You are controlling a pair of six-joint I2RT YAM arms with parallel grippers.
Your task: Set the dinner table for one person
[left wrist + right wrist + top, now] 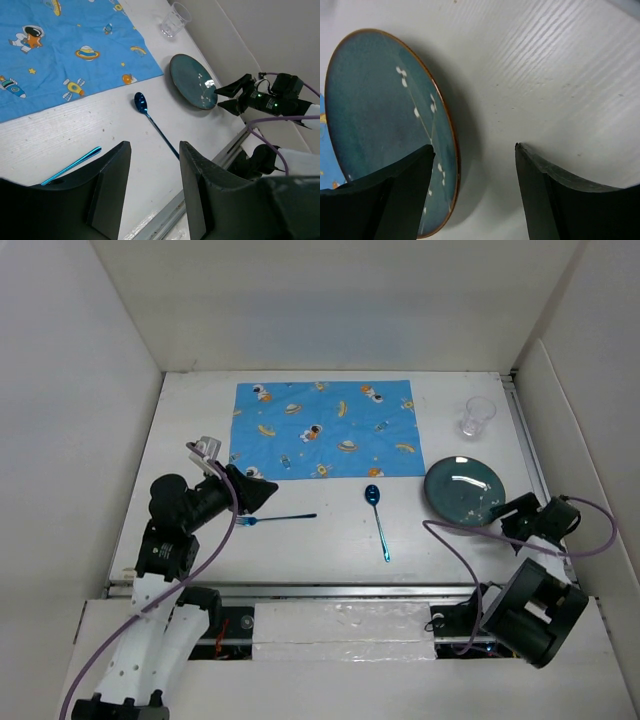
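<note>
The white dinner table (pixel 320 555) holds a blue cartoon-printed placemat (pixel 325 428) at the back. A teal plate (pixel 465 490) lies to the placemat's right, with a clear glass (pixel 478 417) behind it. A blue spoon (pixel 378 520) and a blue fork (pixel 278 518) lie in front of the placemat. My left gripper (pixel 268 490) is open and empty above the fork's left end. My right gripper (pixel 508 517) is open at the plate's near right rim. In the right wrist view one finger (pixel 395 195) is over the plate (pixel 380 110), the other over bare table.
White walls stand round the table on the left, back and right. A metal rail (pixel 340 592) runs along the near edge by the arm bases. The left wrist view shows the fork (pixel 72 165), spoon (pixel 150 117), plate (pixel 192 81) and glass (pixel 175 21).
</note>
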